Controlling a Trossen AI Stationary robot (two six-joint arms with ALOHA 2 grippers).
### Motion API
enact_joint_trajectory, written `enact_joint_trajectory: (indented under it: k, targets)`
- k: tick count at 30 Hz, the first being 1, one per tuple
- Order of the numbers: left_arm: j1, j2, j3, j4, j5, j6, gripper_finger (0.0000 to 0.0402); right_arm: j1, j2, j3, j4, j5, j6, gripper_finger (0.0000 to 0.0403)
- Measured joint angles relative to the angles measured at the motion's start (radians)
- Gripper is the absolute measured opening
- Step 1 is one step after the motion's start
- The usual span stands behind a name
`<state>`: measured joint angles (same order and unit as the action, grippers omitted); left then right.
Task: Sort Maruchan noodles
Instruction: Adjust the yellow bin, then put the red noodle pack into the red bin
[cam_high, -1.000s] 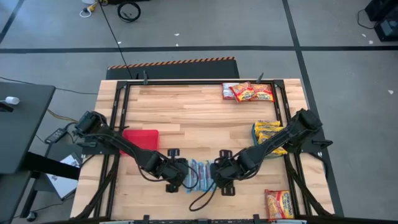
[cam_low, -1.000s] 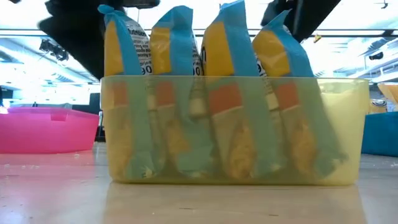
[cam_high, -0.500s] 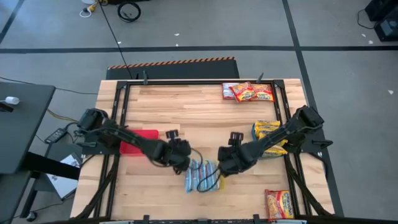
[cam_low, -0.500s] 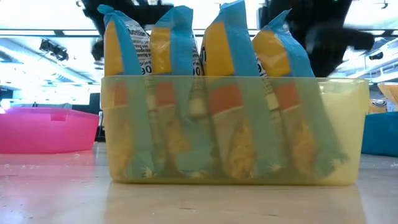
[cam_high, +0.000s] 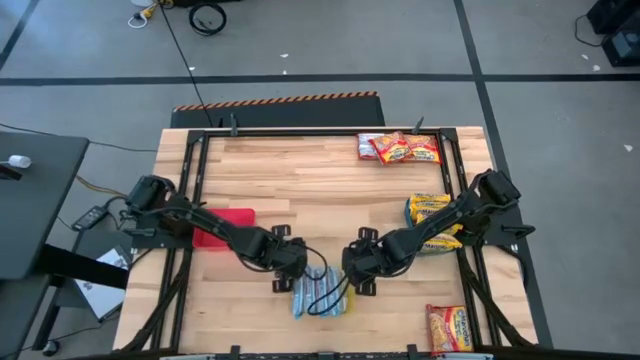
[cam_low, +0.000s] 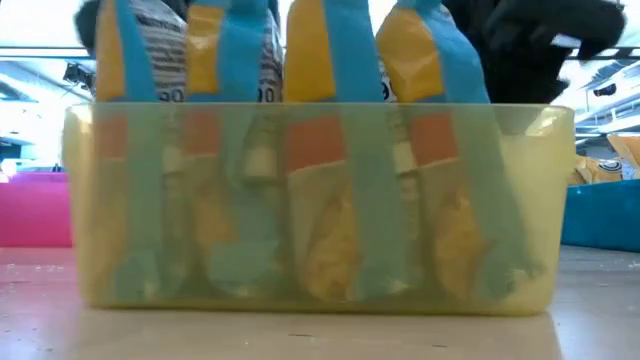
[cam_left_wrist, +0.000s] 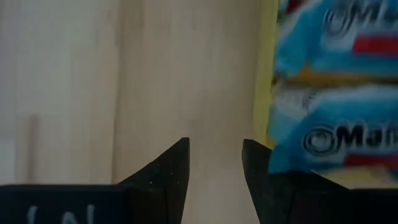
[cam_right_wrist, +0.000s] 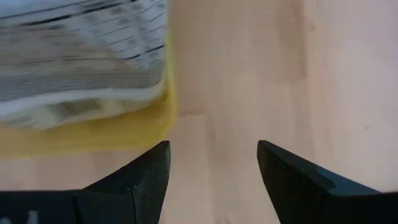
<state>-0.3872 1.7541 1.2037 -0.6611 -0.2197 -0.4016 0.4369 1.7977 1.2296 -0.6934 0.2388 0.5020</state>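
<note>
From above I am seeing both arms reaching toward the middle front of the tabletop (cam_high: 300, 190), the left gripper (cam_high: 284, 279) and right gripper (cam_high: 356, 277) flanking a yellow bin (cam_high: 322, 293) packed with blue-and-white noodle packets (cam_high: 318, 287); more red-and-yellow packets (cam_high: 400, 149) are lying at the far right corner, yellow ones (cam_high: 430, 212) beside the right arm, one packet (cam_high: 449, 327) at the near right corner, and a red tray (cam_high: 228, 222) is sitting under the left arm. At tabletop level the translucent bin (cam_low: 320, 205) is filling my view, four packets (cam_low: 330, 50) standing upright in it, small print unreadable, with a pink bin (cam_low: 30, 205) showing to the left of it and a blue one (cam_low: 600, 210) to the right. Through the left wrist I am reading "Ma" on a blue packet (cam_left_wrist: 339, 140) just beside the bin's edge; the fingers (cam_left_wrist: 171, 171) are standing narrowly apart, holding nothing. Through the right wrist, a packet's back (cam_right_wrist: 81, 56) is showing fine print I cannot read; the fingers (cam_right_wrist: 149, 171) are standing wide and empty over bare wood.
</note>
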Motion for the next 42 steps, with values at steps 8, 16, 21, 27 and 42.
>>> enact_joint_trajectory:
  k: [8, 16, 21, 27, 42]
  targets:
    - [0.006, -0.102, 0.075, -0.282, -0.047, -0.032, 0.0152, 0.000, -0.039, 0.185, -0.283, -0.032, -0.022, 0.0247]
    - [0.057, -0.266, 0.117, -0.364, -0.171, -0.033, 0.0153, 0.125, -0.051, 0.264, -0.425, -0.460, 0.533, 0.0247]
    - [0.071, -0.339, 0.117, -0.163, -0.171, -0.027, 0.0153, 0.294, 0.010, 0.203, -0.328, -0.573, 1.079, 0.0247]
    - [0.062, -0.356, 0.118, 0.063, -0.168, 0.117, 0.0153, 0.455, 0.049, 0.109, -0.230, -0.620, 1.468, 0.0248]
    - [0.005, -0.355, 0.118, 0.086, -0.096, 0.070, 0.0153, 0.503, 0.047, -0.148, -0.102, -0.766, 0.963, 0.0244]
